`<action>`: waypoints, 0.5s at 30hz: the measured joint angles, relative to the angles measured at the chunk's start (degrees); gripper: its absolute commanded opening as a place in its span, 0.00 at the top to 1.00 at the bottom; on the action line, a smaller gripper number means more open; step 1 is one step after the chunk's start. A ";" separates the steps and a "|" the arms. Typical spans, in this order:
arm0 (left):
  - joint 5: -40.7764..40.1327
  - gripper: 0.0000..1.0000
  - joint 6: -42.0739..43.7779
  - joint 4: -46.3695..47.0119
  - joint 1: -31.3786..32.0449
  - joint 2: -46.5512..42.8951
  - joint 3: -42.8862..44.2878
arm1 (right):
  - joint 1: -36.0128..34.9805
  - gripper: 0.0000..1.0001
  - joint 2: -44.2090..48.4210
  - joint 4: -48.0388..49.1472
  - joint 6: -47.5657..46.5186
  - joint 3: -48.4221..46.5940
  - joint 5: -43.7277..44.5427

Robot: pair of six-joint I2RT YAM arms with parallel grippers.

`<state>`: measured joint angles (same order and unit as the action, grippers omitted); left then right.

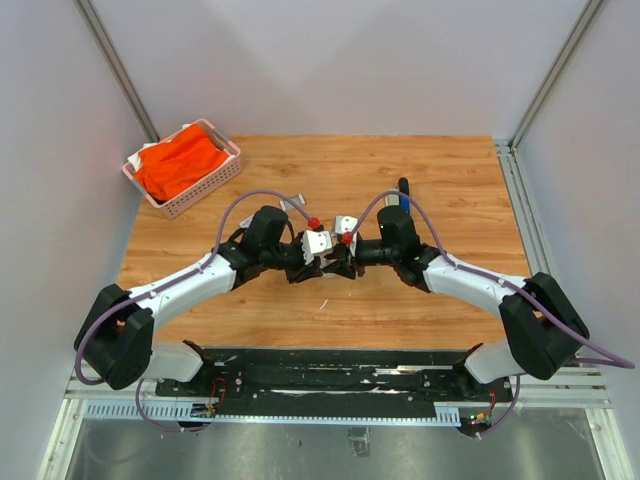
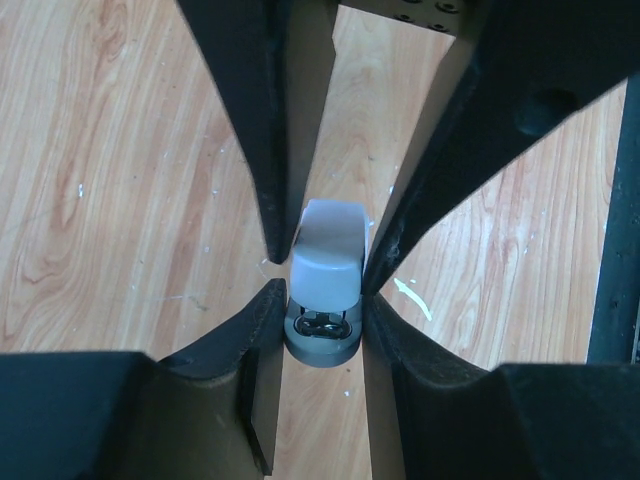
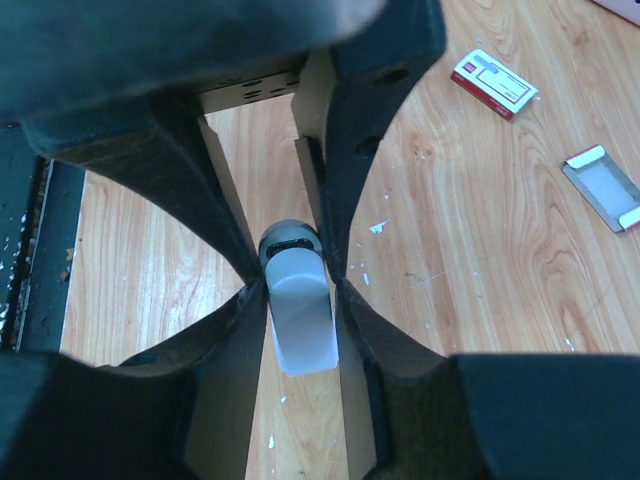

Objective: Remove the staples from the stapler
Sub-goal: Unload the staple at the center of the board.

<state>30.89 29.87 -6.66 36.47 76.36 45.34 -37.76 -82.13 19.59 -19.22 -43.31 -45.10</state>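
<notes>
**Both grippers clamp the stapler at mid-table**

The left gripper [image 2: 322, 300] has its jaws partly apart, closed on the stapler [image 2: 326, 250] near its dark rounded end, at the centre of the left wrist view. The right gripper [image 3: 300, 290] presses both sides of the same stapler along its pale blue-grey body, at the centre of the right wrist view. In the top view the two grippers meet tip to tip at the middle of the wooden table [image 1: 420, 310], hiding the stapler. A small white box [image 3: 493, 83] with a red mark and an open grey tray [image 3: 600, 187] lie at the upper right of the right wrist view. A pink basket [image 1: 231, 160] holding orange cloth [image 1: 178, 166] sits at the table's upper left corner.
</notes>
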 measured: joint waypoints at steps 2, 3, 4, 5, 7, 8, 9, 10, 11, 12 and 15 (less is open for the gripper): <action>0.15 1.00 0.76 -0.94 0.11 0.00 0.04 | 0.00 0.78 0.00 0.04 -0.09 0.00 -0.98; 0.44 1.00 1.25 -1.81 0.11 0.00 0.28 | 0.00 0.83 -0.09 0.04 -0.26 0.00 -1.42; 0.52 1.00 1.57 -2.38 0.13 0.00 0.46 | 0.00 0.87 -0.13 0.04 -0.44 0.00 -1.79; 0.74 1.00 1.88 -2.95 0.15 0.00 0.63 | 0.00 0.88 -0.22 0.07 -0.55 0.00 -2.23; 0.96 1.00 2.16 -3.61 0.17 0.00 0.72 | 0.00 0.94 -0.33 -0.20 -0.81 0.00 -2.69; 1.03 1.00 2.23 -3.78 0.22 0.00 0.72 | 0.00 0.97 -0.39 -0.28 -1.05 0.00 -2.93; 1.01 1.00 2.27 -3.85 0.26 0.00 0.72 | 0.00 0.99 -0.48 -0.39 -1.22 0.00 -3.10; 1.01 1.00 2.25 -3.98 0.31 0.00 0.72 | 0.00 0.99 -0.57 -0.48 -1.42 0.00 -3.34; 0.98 1.00 2.23 -4.02 0.33 -0.02 0.72 | 0.00 0.99 -0.61 -0.57 -1.53 0.00 -3.45; 0.90 1.00 2.05 -4.04 0.39 -0.09 0.72 | 0.00 0.99 -0.61 -0.61 -1.60 0.00 -3.61; 0.44 1.00 1.55 -4.04 0.44 -0.68 0.68 | 0.44 0.99 -0.59 -0.37 -1.57 -0.02 -4.66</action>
<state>31.33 31.42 -10.70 36.91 75.68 46.02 -37.32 -82.72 19.22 -20.80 -43.33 -49.76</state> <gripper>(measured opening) 0.360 0.223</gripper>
